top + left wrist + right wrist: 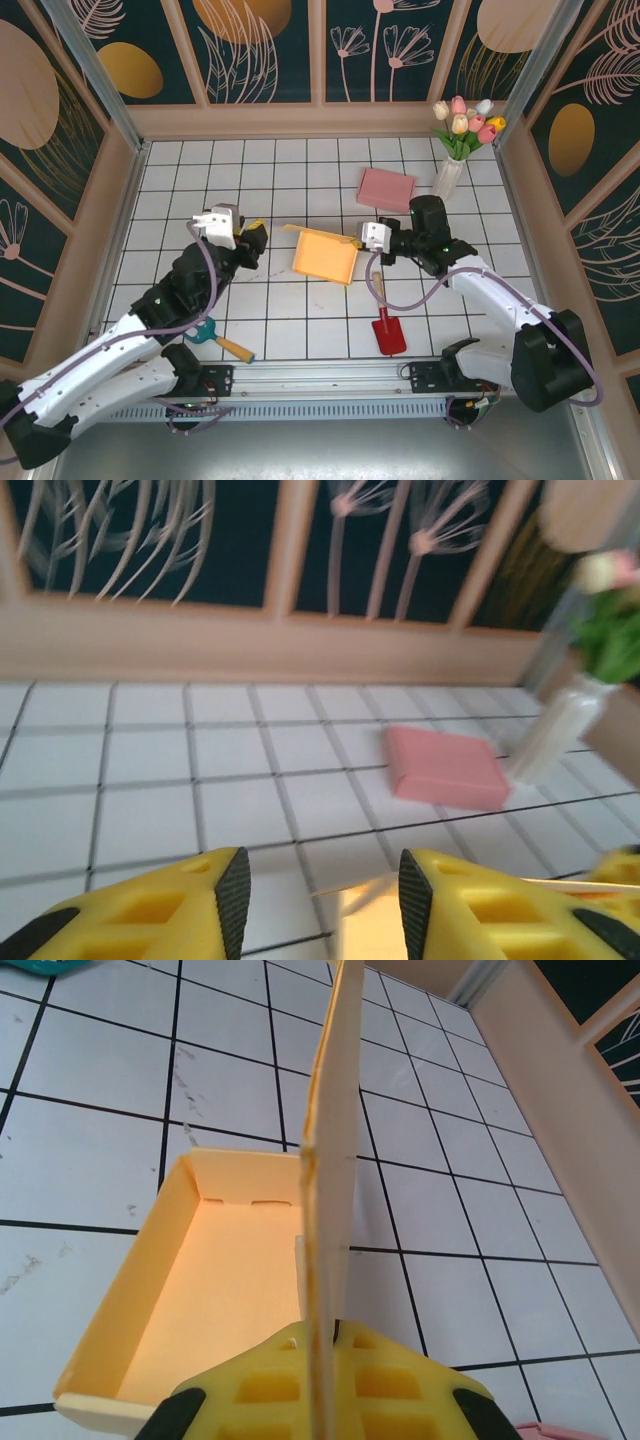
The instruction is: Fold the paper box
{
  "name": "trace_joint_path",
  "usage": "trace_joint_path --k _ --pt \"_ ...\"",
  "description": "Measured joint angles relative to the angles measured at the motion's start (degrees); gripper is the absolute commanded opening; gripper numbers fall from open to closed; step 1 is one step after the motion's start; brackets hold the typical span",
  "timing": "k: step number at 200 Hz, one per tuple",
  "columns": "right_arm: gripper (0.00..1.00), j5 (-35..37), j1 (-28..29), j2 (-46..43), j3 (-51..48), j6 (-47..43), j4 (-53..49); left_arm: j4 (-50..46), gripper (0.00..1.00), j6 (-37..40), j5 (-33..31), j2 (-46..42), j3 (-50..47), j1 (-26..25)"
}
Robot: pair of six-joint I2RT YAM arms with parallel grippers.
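Right gripper (320, 1360): is clamping shut on the flap (335, 1110); the thin panel is running edge-on between its fingers (250, 1390).
Reason for this hold: judged to be keeping the flap upright over the tray so that it can be swung down and tucked. The grip is sitting at the flap's free edge, which is giving leverage about the hinge line.
Left gripper (320, 900): is moving fast with jaws partly apart and is gripping nothing. A pale box edge is showing low in the gap; whether it is touching cannot be told.
Reason for this position: judged to be moving near the box's left end, ready to steady or press a wall.
Box (325, 255): is lying open side up in the middle of the table (200, 180), between the two grippers. Its far inner wall is showing two slots (245, 1201), probably for tabs.
Stage: the walls are standing and the lid is not yet closed, so the fold is looking part done.
Surroundings: a pink box (386, 188) is lying beyond the work, near the vase (447, 178). Both are sitting well apart from the fold.
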Motion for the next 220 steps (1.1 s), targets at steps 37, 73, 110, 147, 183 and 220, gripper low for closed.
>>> trace_joint_path --k 37,73,110,147,183,220 --pt "0.0 -1.3 0.0 -0.8 -0.7 0.0 0.0 1.2 0.65 -10.2 10.3 9.7 0.0 15.5" --pt "0.0 -1.4 0.0 -0.9 -0.6 -0.2 0.0 8.4 0.62 -19.3 21.0 18.1 0.0 16.7" --pt "0.0 -1.4 0.0 -0.7 -0.6 -1.1 -0.1 8.3 0.61 -27.4 28.4 27.4 4.2 16.7" --pt "0.0 -1.4 0.0 0.2 -0.7 -1.1 -0.1 8.2 0.58 -33.0 32.8 28.2 4.2 16.7" --pt "0.0 -1.4 0.4 0.7 -0.6 -1.1 -0.1 9.1 0.57 -36.0 34.9 28.4 4.2 16.5" --pt "0.0 -1.2 0.7 1.2 -0.6 -1.1 -0.1 10.1 0.57 -37.8 35.2 30.3 4.3 12.7"
